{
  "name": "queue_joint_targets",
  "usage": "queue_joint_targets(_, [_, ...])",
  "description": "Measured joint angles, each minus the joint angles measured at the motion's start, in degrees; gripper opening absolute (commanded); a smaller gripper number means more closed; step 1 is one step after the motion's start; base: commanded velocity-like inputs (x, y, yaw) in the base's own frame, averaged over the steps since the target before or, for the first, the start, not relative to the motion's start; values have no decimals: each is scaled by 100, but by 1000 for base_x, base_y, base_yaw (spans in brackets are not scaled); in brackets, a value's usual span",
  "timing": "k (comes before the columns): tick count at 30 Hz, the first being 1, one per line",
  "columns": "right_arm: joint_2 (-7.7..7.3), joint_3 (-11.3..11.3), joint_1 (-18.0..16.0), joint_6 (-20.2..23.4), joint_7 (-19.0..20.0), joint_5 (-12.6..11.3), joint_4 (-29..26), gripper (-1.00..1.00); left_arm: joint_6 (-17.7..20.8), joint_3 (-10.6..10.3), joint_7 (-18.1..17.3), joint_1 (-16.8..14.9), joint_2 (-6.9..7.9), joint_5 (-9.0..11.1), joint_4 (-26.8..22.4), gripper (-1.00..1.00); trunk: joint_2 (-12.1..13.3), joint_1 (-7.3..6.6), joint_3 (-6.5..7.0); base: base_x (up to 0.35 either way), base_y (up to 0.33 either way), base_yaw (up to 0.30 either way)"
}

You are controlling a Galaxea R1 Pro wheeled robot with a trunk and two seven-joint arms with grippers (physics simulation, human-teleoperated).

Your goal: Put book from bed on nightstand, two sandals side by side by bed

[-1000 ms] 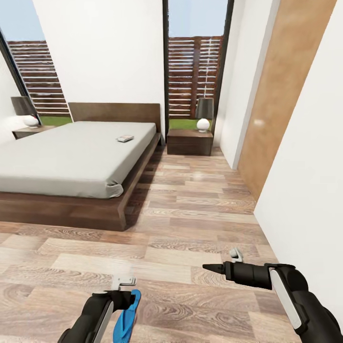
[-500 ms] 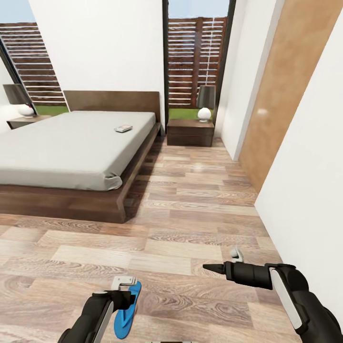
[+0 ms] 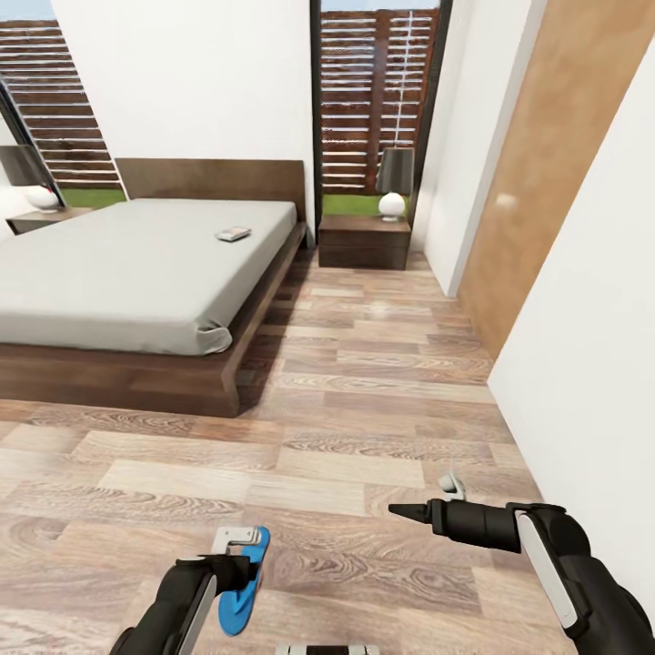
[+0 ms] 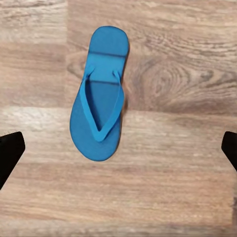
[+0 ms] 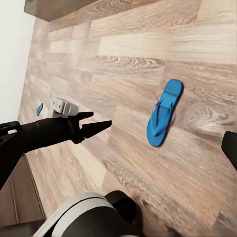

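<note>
One blue sandal (image 3: 244,582) lies flat on the wood floor just under my left gripper (image 3: 238,539). In the left wrist view the same sandal (image 4: 101,94) lies strap up between the wide-apart dark fingertips (image 4: 10,153), untouched. The right wrist view shows this sandal (image 5: 163,118) and a second sandal (image 5: 39,108), small and far off by the white wall. My right gripper (image 3: 428,500) hangs open and empty over the floor to the right. The book (image 3: 234,234) rests on the bed (image 3: 136,273) near its far right side. A nightstand (image 3: 362,244) stands right of the bed, another nightstand (image 3: 36,219) left.
Each nightstand carries a lamp (image 3: 392,186). A white wall (image 3: 591,346) and a wooden door panel (image 3: 537,173) close in the right side. Wood floor (image 3: 364,382) runs between the bed and that wall. Slatted fence shows through tall windows behind.
The whole head view has shifted, so the camera moved: the bed sits higher in the picture. More of the blue sandal shows beyond the left gripper. Both arms keep their pose.
</note>
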Motion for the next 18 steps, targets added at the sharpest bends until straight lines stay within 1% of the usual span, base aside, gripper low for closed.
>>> queue_joint_targets(18, [16,9,0,0,0,-10,3,100,-8,5,1,0,0,-7,3,100,-24,46,-399,0,0,0])
